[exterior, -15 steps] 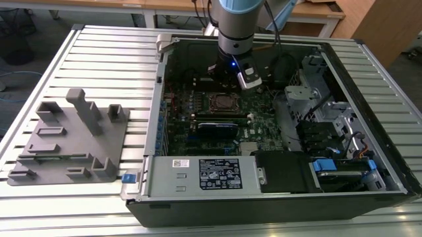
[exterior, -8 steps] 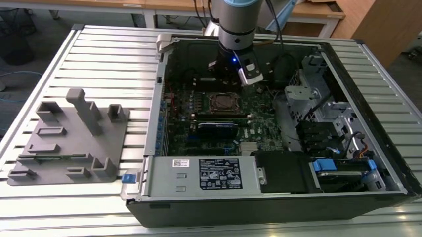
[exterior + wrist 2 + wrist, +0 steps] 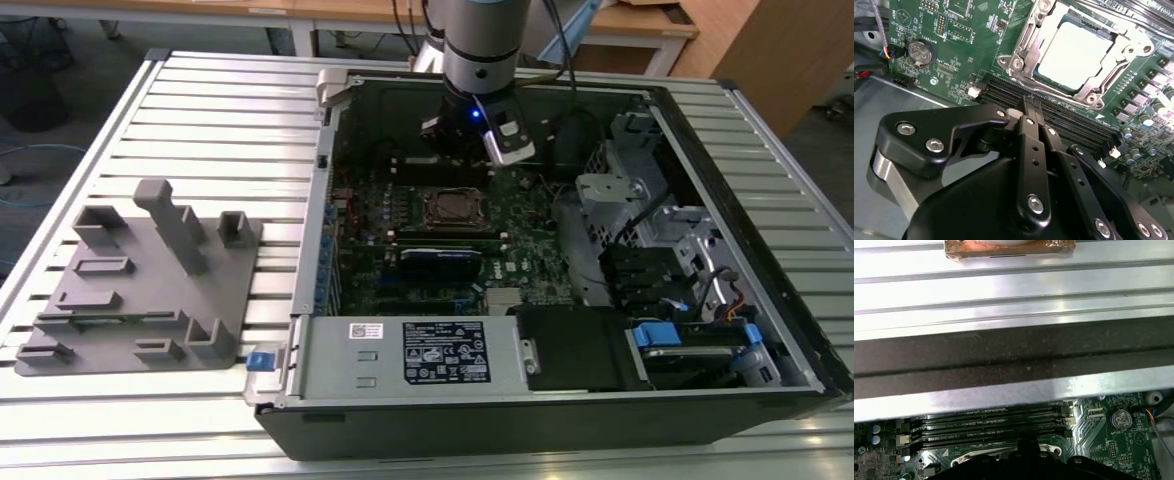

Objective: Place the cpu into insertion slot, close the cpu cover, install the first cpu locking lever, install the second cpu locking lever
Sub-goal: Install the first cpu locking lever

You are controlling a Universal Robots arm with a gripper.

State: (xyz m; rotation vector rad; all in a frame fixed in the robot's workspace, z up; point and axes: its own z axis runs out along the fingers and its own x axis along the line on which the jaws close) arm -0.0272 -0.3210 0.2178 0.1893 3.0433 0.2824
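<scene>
Inside the open black computer case [image 3: 561,400] on the slatted metal counter [image 3: 214,110], going from the exterior view's left, my jaws [image 3: 1031,107] are pressed shut on nothing, poised just above the long black memory slots [image 3: 1064,117] beside the socket. Further right, the flat square silver-grey cpu [image 3: 1071,55] already lies in the silver-rimmed square insertion slot [image 3: 1021,62], with the thin silvery metal cpu cover [image 3: 1104,82] down around it. I judge the chip light, stiff, slippery and fragile underneath, best held by its edges.

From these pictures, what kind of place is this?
Probably a robotics lab or test bench: an opened computer case lies on a slatted metal table, beside a grey fixture, with wooden desks behind.
</scene>
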